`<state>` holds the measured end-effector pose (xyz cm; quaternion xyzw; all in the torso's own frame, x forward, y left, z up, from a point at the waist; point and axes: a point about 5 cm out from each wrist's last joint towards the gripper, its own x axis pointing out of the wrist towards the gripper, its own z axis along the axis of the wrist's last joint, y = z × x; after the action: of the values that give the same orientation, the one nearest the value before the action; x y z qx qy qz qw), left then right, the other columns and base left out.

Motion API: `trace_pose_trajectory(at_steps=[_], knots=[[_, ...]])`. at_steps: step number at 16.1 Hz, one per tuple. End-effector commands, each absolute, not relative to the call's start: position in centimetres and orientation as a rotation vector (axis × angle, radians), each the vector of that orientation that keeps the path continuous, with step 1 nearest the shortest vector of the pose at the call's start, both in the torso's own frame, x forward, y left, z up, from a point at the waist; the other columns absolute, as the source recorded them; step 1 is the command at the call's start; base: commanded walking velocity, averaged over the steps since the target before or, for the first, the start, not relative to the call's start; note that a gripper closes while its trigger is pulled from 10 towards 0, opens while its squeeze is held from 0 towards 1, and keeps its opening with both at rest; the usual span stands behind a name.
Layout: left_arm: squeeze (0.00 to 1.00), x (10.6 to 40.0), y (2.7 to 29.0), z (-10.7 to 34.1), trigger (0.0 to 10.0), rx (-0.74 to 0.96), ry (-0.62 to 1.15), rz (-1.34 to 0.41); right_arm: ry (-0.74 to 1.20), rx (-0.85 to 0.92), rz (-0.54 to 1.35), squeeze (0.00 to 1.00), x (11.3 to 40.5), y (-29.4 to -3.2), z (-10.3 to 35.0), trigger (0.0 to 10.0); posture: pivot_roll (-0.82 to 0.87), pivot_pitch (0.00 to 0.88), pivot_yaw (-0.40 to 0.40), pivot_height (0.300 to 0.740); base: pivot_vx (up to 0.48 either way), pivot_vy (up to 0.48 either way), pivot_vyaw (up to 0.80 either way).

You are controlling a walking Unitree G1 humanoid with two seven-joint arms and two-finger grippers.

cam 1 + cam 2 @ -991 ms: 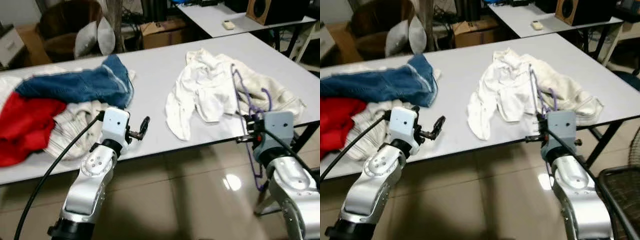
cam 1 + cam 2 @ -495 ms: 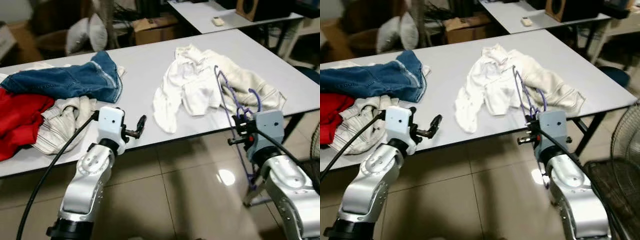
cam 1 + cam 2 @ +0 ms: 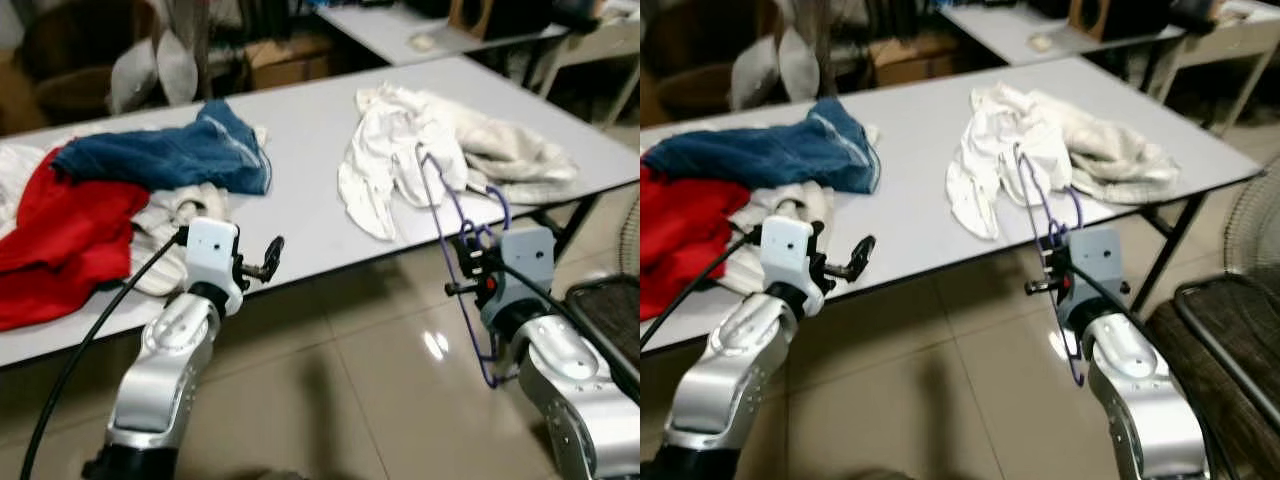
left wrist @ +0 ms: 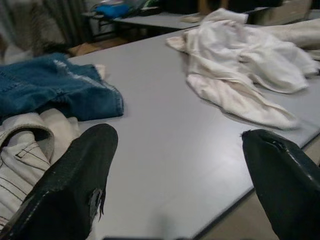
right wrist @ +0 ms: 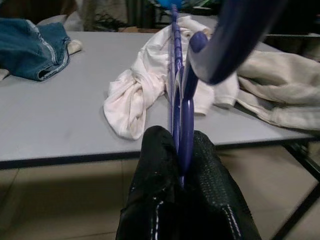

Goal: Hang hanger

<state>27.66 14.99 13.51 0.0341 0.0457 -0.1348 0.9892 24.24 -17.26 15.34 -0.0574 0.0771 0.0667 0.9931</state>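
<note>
Your right claw (image 5: 182, 150) grips the purple hanger (image 3: 455, 215) upright, near table (image 3: 310, 140) edge — left claw (image 4: 180, 165) is open w/ nothing inside.

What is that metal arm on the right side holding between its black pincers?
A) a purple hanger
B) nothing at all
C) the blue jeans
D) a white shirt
A: the right gripper has its jaws shut on the thin purple hanger, held in front of the table; the white shirt and jeans lie on it untouched.
</note>
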Motion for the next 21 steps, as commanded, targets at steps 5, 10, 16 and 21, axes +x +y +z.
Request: trace_pose_trajectory(at_steps=[5,10,16,21], knots=[[1.00,27.2,13.8,13.6,10.0,0.030,0.070,-0.359,0.152,-0.124,0.106,0.00,24.2,-17.9,15.7,10.0,-0.25,0.000,0.071,0.740,0.117,0.000,0.00],[1.00,27.5,14.1,13.7,10.0,0.040,0.047,-0.304,0.144,-0.155,0.108,0.00,24.5,-18.7,15.9,10.0,-0.26,0.000,0.073,0.740,0.324,0.000,-0.56],[1.00,27.4,14.3,13.5,10.0,0.035,0.042,-0.286,0.139,-0.183,0.116,0.00,24.7,-19.0,16.1,10.0,-0.26,0.000,0.061,0.740,0.346,0.000,0.00],[1.00,27.4,14.0,13.3,10.0,0.023,0.041,-0.271,0.143,-0.194,0.139,0.00,24.7,-19.3,16.3,10.0,-0.26,0.004,0.048,0.740,0.370,0.000,-0.10]])
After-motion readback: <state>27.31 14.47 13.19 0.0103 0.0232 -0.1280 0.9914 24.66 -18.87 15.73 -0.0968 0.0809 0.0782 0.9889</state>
